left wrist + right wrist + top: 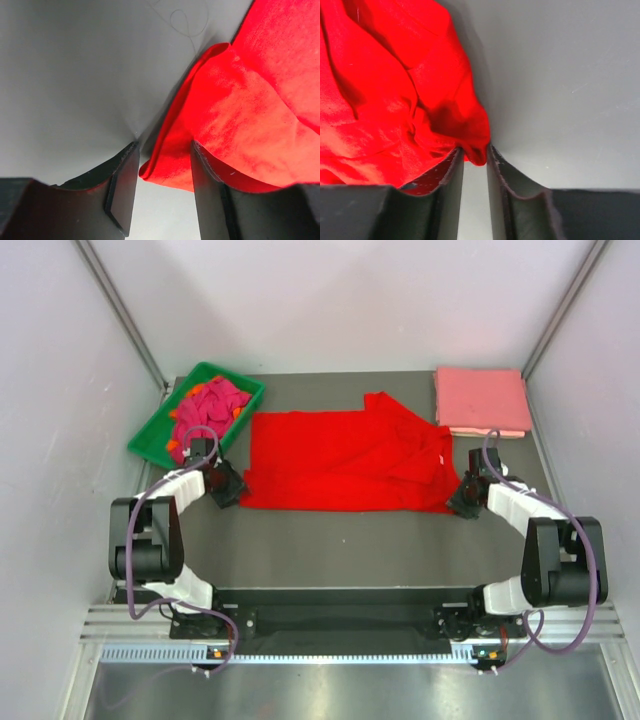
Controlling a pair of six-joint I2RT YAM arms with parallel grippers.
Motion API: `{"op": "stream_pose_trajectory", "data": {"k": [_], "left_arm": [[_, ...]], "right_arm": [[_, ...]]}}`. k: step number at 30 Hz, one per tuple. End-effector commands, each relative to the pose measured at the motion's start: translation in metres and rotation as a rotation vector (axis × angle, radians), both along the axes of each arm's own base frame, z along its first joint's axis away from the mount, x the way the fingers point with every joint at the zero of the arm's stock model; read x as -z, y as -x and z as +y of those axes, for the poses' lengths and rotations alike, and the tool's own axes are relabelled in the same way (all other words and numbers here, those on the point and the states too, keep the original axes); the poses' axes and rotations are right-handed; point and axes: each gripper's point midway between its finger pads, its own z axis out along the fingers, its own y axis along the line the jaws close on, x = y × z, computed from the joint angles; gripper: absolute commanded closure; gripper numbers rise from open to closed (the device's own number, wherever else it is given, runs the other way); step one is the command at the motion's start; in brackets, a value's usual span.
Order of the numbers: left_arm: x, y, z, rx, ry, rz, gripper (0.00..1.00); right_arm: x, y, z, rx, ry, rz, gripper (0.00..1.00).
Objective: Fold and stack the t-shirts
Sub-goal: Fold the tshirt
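A bright red t-shirt (340,460) lies spread across the middle of the dark table, its right side rumpled. My left gripper (228,485) is at its near left corner. In the left wrist view that gripper (162,175) is open, and the folded red corner (165,165) hangs between its fingers, against the right finger (210,195). My right gripper (465,498) is at the near right corner. Its jaws (476,155) stand narrow, shut on a bunched tip of the red t-shirt (477,150). A folded salmon pink t-shirt (480,400) lies at the far right.
A green tray (150,440) at the far left holds a heap of magenta and orange t-shirts (205,410). White walls close in the table on the left, right and back. Bare dark table (330,550) lies between the red shirt and the arm bases.
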Motion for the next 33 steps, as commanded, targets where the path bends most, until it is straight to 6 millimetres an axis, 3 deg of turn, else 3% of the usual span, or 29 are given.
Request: {"op": "stream_pose_trajectory", "data": {"k": [1, 3, 6, 9, 12, 16, 20, 27, 29, 33], "left_arm": [[-0.002, 0.001, 0.005, -0.018, -0.036, -0.020, 0.49], [-0.010, 0.004, 0.009, -0.009, -0.069, -0.025, 0.48], [-0.032, -0.002, 0.023, 0.014, -0.192, -0.068, 0.46], [-0.045, 0.000, 0.026, 0.014, -0.209, -0.076, 0.44], [-0.048, 0.004, 0.006, 0.035, -0.103, -0.098, 0.45], [-0.031, 0.013, -0.004, 0.018, -0.035, -0.085, 0.46], [-0.025, 0.010, -0.015, -0.009, 0.042, -0.126, 0.46], [-0.015, 0.010, -0.010, -0.042, 0.027, -0.113, 0.47], [-0.012, 0.011, -0.020, -0.019, 0.038, -0.110, 0.48], [-0.002, 0.011, -0.023, -0.020, 0.053, -0.097, 0.58]], "right_arm": [[0.010, 0.005, -0.007, 0.016, 0.030, 0.015, 0.78], [0.011, 0.006, -0.007, 0.014, 0.030, 0.017, 0.90], [0.009, 0.008, -0.007, 0.011, 0.036, 0.009, 1.00], [0.004, 0.006, -0.007, 0.008, 0.033, -0.012, 1.00], [-0.001, 0.005, -0.006, 0.008, 0.026, -0.029, 1.00], [-0.002, 0.005, -0.004, 0.001, 0.018, -0.029, 1.00], [0.000, 0.006, -0.003, -0.010, 0.018, -0.022, 1.00], [-0.002, 0.006, -0.001, -0.015, 0.008, -0.030, 1.00], [-0.004, 0.006, -0.001, -0.013, 0.007, -0.033, 1.00], [-0.007, 0.007, -0.001, -0.008, 0.005, -0.033, 1.00]]}}
